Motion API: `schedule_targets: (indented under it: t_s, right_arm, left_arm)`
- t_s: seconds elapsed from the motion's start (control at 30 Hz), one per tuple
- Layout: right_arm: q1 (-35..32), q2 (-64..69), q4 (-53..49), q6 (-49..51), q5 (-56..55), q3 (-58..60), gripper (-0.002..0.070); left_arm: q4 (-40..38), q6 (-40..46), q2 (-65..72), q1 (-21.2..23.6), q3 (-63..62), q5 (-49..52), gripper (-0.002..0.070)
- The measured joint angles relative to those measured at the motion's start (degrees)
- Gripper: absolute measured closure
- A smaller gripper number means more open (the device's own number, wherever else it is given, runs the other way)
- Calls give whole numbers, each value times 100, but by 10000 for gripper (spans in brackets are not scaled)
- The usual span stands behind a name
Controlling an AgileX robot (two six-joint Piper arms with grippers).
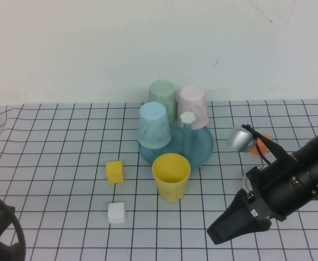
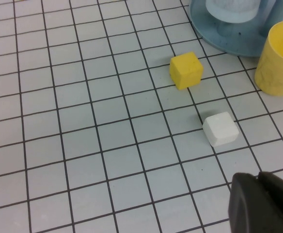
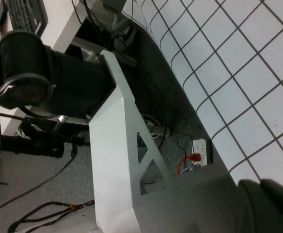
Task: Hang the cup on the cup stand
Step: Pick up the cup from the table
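Standing upright, mouth up, the cup point(image 1: 171, 175) touches the cup stand point(image 1: 202, 149) rim; right gripper point(image 1: 224, 228), closed and empty, is nearer than the closed left gripper point(image 2: 262, 204).

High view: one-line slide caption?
Upright yellow plastic tumbler beside teal pegged cup stand; right gripper shut nearby, left gripper shut.

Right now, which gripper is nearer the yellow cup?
Right. The right gripper sits shut, well above the table, to the right of the yellow cup. The left gripper, also shut, is parked further away, near the table's front-left corner.
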Motion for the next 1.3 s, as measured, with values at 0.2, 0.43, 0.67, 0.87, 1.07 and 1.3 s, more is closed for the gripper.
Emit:
schedule_targets:
  t_s: [0.2,0.43,0.67,0.87,1.07,1.3]
  right_arm:
    - [0,0,129,-213,-126,0,678]
    - [12,0,140,76,-1935,-225,677]
    - [187,165,-1703,1875,-3419,-1004,659]
    - [524,765,-2779,2918,-3140,-1788,410]
    - [937,1608,-3513,4189,-3088,-2412,188]
    - [1016,2504,-4557,5419,-3004,-3216,168]
  left_arm:
    - [0,0,0,0,0,0,676]
    - [-53,0,0,0,0,-35,676]
    - [-151,9,0,0,0,-90,676]
    - [-170,9,0,0,0,-103,676]
    - [-179,9,0,0,0,-114,676]
    - [-217,9,0,0,10,-114,676]
